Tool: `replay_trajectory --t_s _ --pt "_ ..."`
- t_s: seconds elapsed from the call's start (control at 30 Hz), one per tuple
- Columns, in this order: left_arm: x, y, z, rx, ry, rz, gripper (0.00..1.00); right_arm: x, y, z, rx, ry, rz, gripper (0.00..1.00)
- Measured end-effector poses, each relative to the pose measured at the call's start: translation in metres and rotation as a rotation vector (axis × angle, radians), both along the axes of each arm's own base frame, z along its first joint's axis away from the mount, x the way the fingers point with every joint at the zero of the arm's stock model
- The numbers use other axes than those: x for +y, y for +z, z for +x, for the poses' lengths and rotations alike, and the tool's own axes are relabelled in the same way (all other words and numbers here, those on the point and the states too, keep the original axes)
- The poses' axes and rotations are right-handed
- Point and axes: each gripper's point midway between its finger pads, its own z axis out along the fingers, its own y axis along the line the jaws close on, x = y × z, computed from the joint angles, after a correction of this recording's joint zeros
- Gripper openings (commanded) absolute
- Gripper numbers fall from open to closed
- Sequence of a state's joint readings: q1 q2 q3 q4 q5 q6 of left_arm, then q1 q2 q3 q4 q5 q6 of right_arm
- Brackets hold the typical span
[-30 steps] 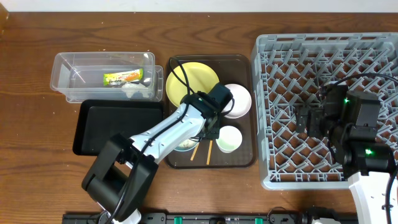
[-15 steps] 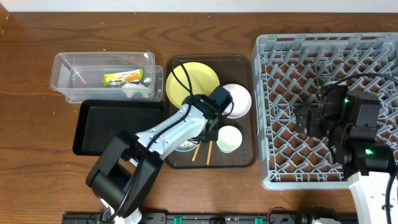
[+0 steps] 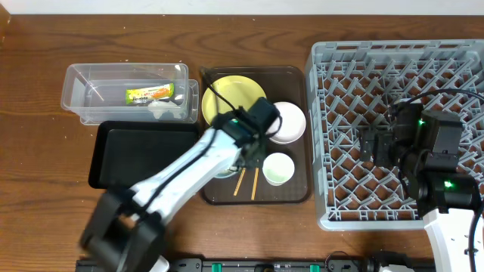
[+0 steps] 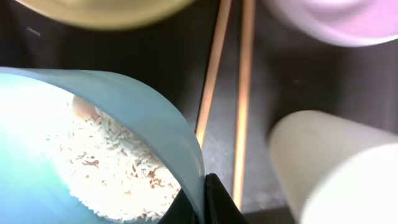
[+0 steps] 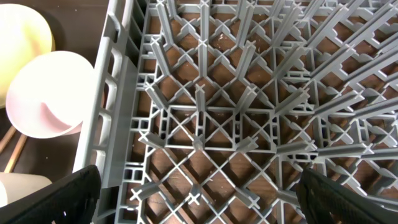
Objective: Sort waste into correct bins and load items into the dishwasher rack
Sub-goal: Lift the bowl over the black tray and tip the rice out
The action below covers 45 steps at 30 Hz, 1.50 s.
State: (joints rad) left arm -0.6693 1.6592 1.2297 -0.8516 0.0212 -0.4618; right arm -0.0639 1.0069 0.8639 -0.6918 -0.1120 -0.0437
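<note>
Surface: dark brown wooden table [image 3: 45,189] with visible grain, filling the overhead view; a pale strip runs along the top edge beyond it, and a dark rail lies along the bottom edge. Upper left: clear plastic tub [image 3: 98,94] holding the printed snack wrapper [image 3: 149,94] and, at its lower right corner, a crumpled white scrap [image 3: 160,110]. Just below it, touching or nearly so: shallow black tray [image 3: 140,155]. Centre: brown serving tray [image 3: 293,189] carrying the yellow plate [image 3: 231,97] at its top, the white bowl [image 3: 291,121] to the plate's right, the small pale cup [image 3: 278,168] below that bowl, and two wooden chopsticks [image 3: 246,181] lying side by side left of the cup. Light-blue bowl [image 4: 130,106] sits in the serving tray's lower left, largely under the arm, with loose rice bits [image 4: 106,155] inside. Left gripper [image 3: 248,157]: pinched closed on the bowl's rim, one finger inside and one outside. Right half: large grey dishwasher rack [image 3: 378,75], wood showing through its lattice. Right gripper [image 5: 199,199]: over the rack's left-centre, jaws spread wide, holding nothing.
</note>
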Motion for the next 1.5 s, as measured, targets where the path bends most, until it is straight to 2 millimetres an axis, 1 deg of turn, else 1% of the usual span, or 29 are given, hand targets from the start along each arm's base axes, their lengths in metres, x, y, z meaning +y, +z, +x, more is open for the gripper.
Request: replay_trajectory --t_s 0.07,0.1,0.17,0.23,0.37,0.47,0.6,0.83,1.07,1.3,1.4,1.5 --pt "0.009 0.019 0.005 -0.036 0.023 -0.026 0.06 0.000 0.000 0.000 0.000 0.000 0.000 0.99" --pt "0.016 0.028 0.008 -0.050 0.042 -0.037 0.06 0.000 0.000 0.000 0.000 0.000 0.000 0.99" --pt "0.032 0.039 0.013 -0.063 0.078 -0.053 0.06 0.000 0.000 0.000 0.000 0.000 0.000 0.99" --pt "0.047 0.045 0.018 -0.059 0.100 -0.080 0.06 0.000 0.000 0.000 0.000 0.000 0.000 0.99" --pt "0.071 0.049 0.028 -0.024 0.130 -0.166 0.06 0.000 0.000 0.000 0.000 0.000 0.000 0.99" --pt "0.090 0.050 0.035 0.002 0.147 -0.264 0.06 0.000 0.000 0.000 -0.001 0.000 0.000 0.99" --pt "0.111 0.046 0.033 0.042 0.149 -0.420 0.06 0.000 0.000 0.000 0.000 0.000 0.000 0.99" --pt "0.132 0.045 0.016 0.036 0.134 -0.761 0.06 0.000 0.000 0.000 0.000 0.000 0.000 0.99" --pt "0.159 0.059 0.011 -0.073 0.229 -1.038 0.06 0.000 0.000 0.000 0.000 0.000 0.000 0.99" --pt "0.187 0.074 0.015 -0.146 0.361 -1.174 0.06 0.000 0.000 0.000 0.000 0.000 0.000 0.99" --pt "0.191 0.082 0.016 -0.175 0.374 -1.220 0.06 0.000 0.000 0.000 0.000 0.000 0.000 0.99" --pt "0.190 0.089 0.018 -0.195 0.362 -1.256 0.06 0.000 0.000 0.000 0.002 0.000 0.000 0.99"
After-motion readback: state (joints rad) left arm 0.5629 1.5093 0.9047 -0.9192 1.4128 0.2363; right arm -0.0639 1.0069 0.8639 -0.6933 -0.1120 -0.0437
